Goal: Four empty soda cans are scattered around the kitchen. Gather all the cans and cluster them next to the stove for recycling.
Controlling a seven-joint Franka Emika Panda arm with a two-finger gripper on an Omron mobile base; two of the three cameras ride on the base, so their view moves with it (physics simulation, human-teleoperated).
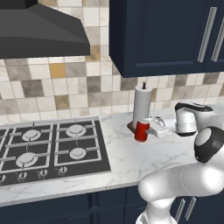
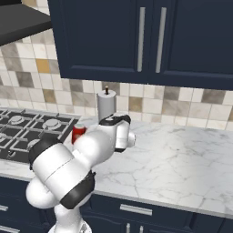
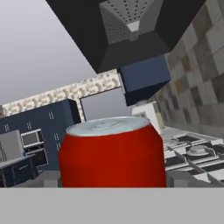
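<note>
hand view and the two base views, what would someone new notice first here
A red soda can looms large right in front of the hand camera, upright with its silver top showing. From the base, it is held above the marble counter right of the stove, in front of the paper towel roll, with the white arm's gripper at it.

Arm reaching forward, hand level
The gripper (image 1: 146, 129) has its jaws closed on a red can (image 1: 141, 130), held upright between them.
</note>
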